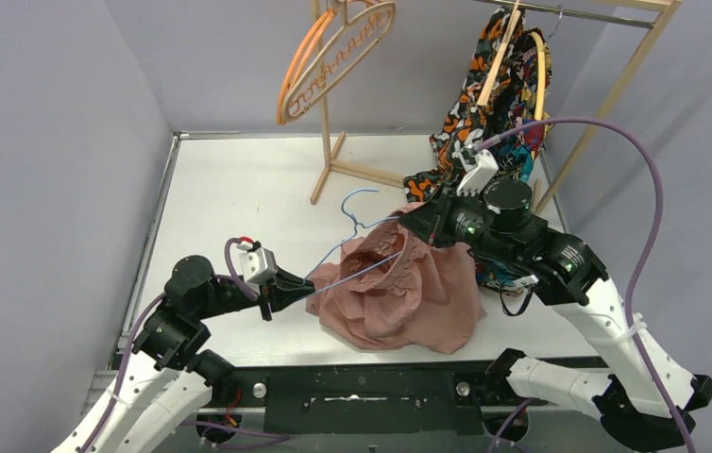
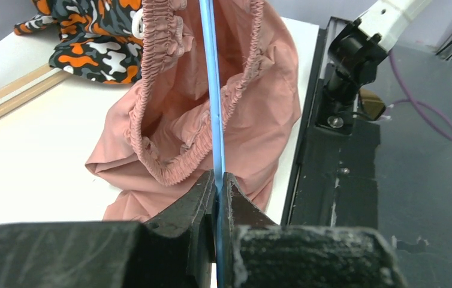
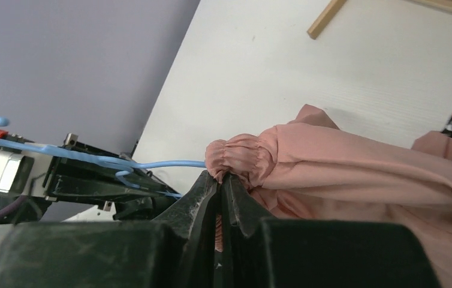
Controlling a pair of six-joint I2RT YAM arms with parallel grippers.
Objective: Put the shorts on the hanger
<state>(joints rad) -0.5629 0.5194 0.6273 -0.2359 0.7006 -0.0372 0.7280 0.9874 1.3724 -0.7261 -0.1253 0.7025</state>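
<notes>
White tabletop (image 1: 239, 189) boxed by grey walls, with a pale wooden rack stand (image 1: 326, 142) rising at the back.

Just in front of that stand, toward the arms: dusty-pink soft fabric shorts (image 1: 399, 293), mostly slumped in a heap, waist opening raised and gaping. Lying across that opening: thin light-blue wire hanger (image 2: 212, 90), hook pointing toward the foot of the stand.

Left gripper (image 1: 296, 283), in front and to the left of the stand, jaws closed tight on the wire's end. Right gripper (image 3: 222, 177), in front and to the right of the stand, jaws pinched on a small bunch of gathered waistband.

Probable trouble:
- Could roll or twist in so narrow a pinch, being thin round wire, and so swing out of the opening.
- Could lose the elastic, held only by a small bunch while the heavy heap drags on the surface.
- Could snag on the gathers or the drawstring rather than sliding through.
- Cannot tell whether the wire passes into a leg or only rests on the rim.

Appearance of the shorts: matte, limp, deeply creased, ruffled elastic rim. Beside them, to the right of the stand: black-orange-blue patterned garment (image 1: 503, 85).
</notes>
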